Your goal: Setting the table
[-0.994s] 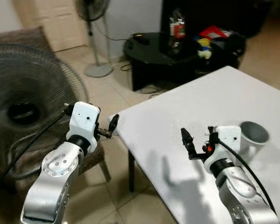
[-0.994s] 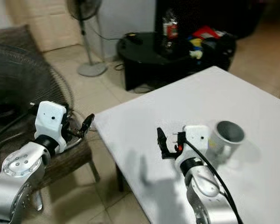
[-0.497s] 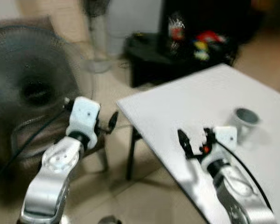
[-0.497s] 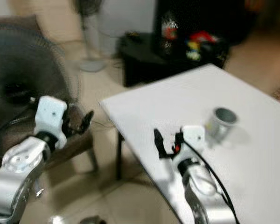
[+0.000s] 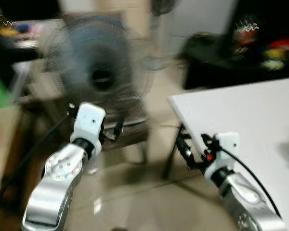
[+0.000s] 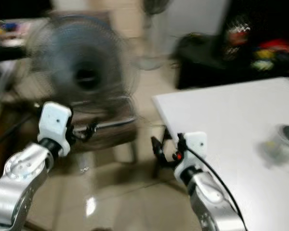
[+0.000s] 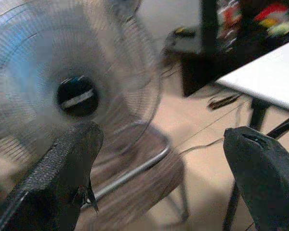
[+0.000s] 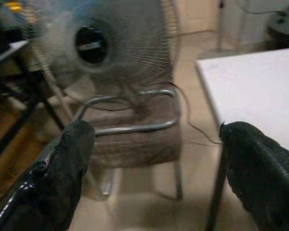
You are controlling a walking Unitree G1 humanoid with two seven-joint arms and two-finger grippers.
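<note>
A white table (image 5: 241, 110) takes up the right side of the blurred head views. Near its right edge stands a grey metal cup (image 6: 283, 139), smeared by motion. My right gripper (image 5: 192, 149) hovers at the table's near left corner, open and empty, well left of the cup. Its wrist view shows two black fingers (image 8: 67, 163) spread wide over the floor. My left gripper (image 5: 116, 131) is held out over the floor in front of a chair, open with nothing in it. Its fingers (image 7: 67, 168) stand far apart.
A large round fan (image 5: 102, 77) rests on a brown metal-framed chair (image 8: 135, 139) straight ahead. A black low table (image 5: 216, 53) with a bottle (image 5: 245, 33) and coloured items stands behind the white table. A pedestal fan (image 6: 154, 9) is at the back. The floor is glossy tiles.
The whole view has swung to the left, so the table and cup now sit further right and the big fan is centred. Both arms have moved and stay open.
</note>
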